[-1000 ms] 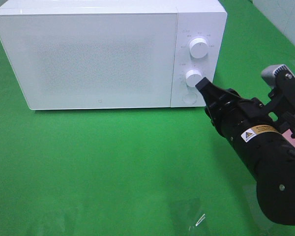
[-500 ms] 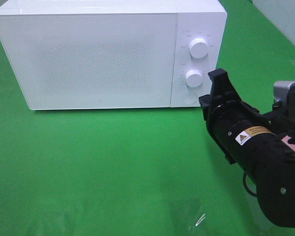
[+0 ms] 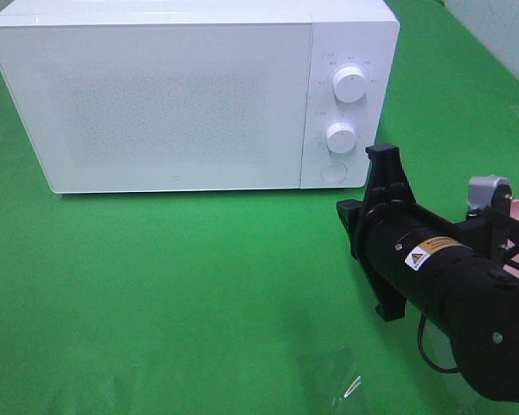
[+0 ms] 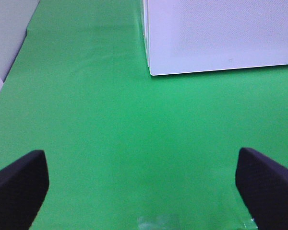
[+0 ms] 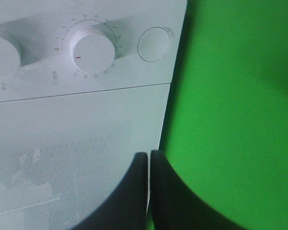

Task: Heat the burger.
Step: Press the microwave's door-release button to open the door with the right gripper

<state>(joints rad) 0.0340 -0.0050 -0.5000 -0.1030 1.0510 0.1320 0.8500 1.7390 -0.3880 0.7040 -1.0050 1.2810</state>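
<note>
Burger not in view, microwave (image 3: 190, 95) door shut; lower knob (image 3: 341, 137) sits just far-left of right jaws, pressed together, nearer arm; left jaws spread wide

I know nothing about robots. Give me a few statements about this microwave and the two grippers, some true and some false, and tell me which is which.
1. The microwave has its door closed. True.
2. The right gripper is clamped on the lower knob. False: its jaws are shut together on nothing, apart from that knob.
3. The left gripper is open and empty above the green cloth. True.
4. The control panel carries three knobs. False: there are two, the lower knob and the upper knob, with a round button below them.
</note>
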